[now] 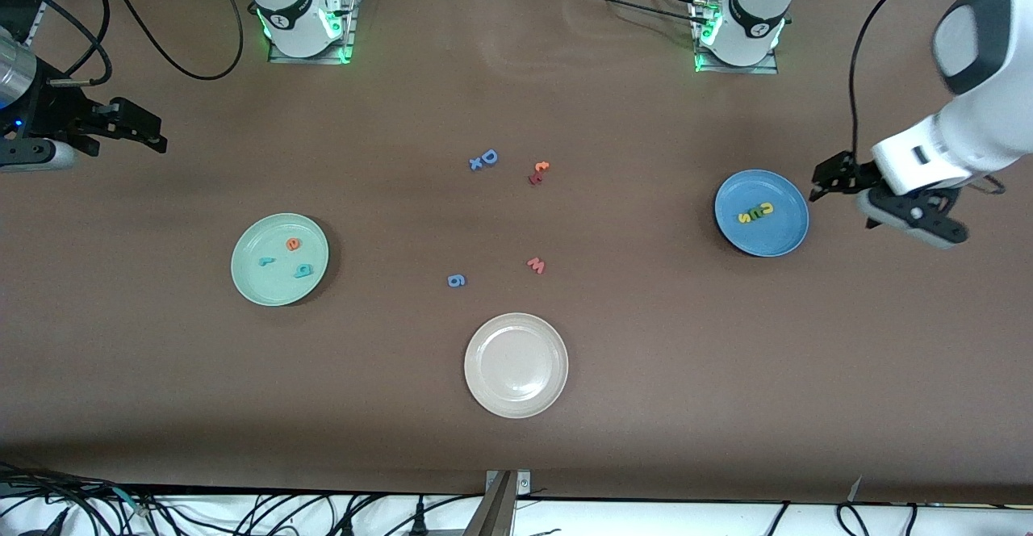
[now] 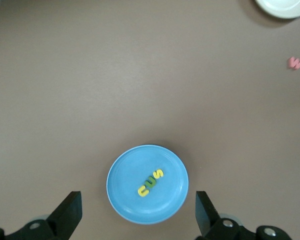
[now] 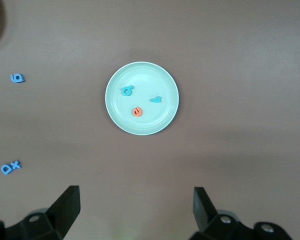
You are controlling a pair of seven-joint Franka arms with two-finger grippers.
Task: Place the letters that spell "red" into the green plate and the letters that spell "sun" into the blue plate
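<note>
1. Sitting in the round pale green plate [image 1: 246, 278] were the three foam letters: orange "e" [image 1: 293, 243] at 12 o'clock, teal "r" [image 1: 266, 261] at 9, teal "d" [image 1: 303, 270] at 4.
2. The round blue plate [image 1: 787, 237] held the yellow "s" [image 1: 767, 209], yellow "u" [image 1: 756, 214] and olive "n" [image 1: 744, 217] in a row.
3. The left gripper [image 1: 839, 189] hung spread and empty just beside the blue plate; the right gripper [image 1: 133, 128] waited, spread, at its end of the table.
4. The job looked finished.

A wide table [image 1: 516, 455] covered in plain matte brown fills almost the whole scene, evenly lit from above with soft shadows. Green lights glow at two metal mounting plates [image 1: 311, 53] along its farther edge. Black cables [image 1: 161, 56] loop across one corner. Along the near edge, a white floor strip [image 1: 646, 520] carries more tangled cables and a metal bracket [image 1: 507, 483].
</note>
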